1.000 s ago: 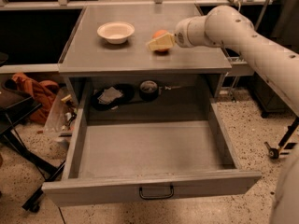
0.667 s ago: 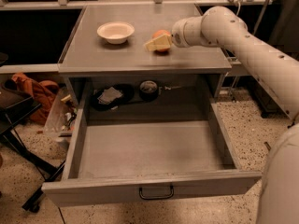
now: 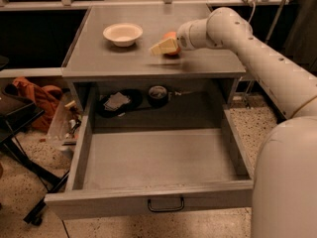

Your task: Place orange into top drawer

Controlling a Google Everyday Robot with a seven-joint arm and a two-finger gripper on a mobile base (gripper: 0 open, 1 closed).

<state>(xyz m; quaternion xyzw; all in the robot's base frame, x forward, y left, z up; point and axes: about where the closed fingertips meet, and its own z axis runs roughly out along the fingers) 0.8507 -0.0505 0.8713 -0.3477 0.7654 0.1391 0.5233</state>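
Note:
The orange (image 3: 171,36) sits in my gripper (image 3: 165,47), which is still open around it just above the grey tabletop (image 3: 109,58), right of centre; a cream finger (image 3: 162,47) hides its lower part. The arm reaches in from the right. The top drawer (image 3: 148,202) stands pulled fully out below the tabletop, its grey inside bare, with a small dark wire handle (image 3: 165,205) on its front panel. The gripper is behind and above the drawer's opening.
A white bowl (image 3: 123,33) stands on the tabletop to the left of the gripper. Behind the drawer, dark items (image 3: 118,103) and a round object (image 3: 158,94) lie in the recess. An orange bag (image 3: 37,98) and a black stand (image 3: 20,148) are on the floor at left.
The gripper has shifted slightly to the left over the tabletop. The drawer and the bowl have not moved.

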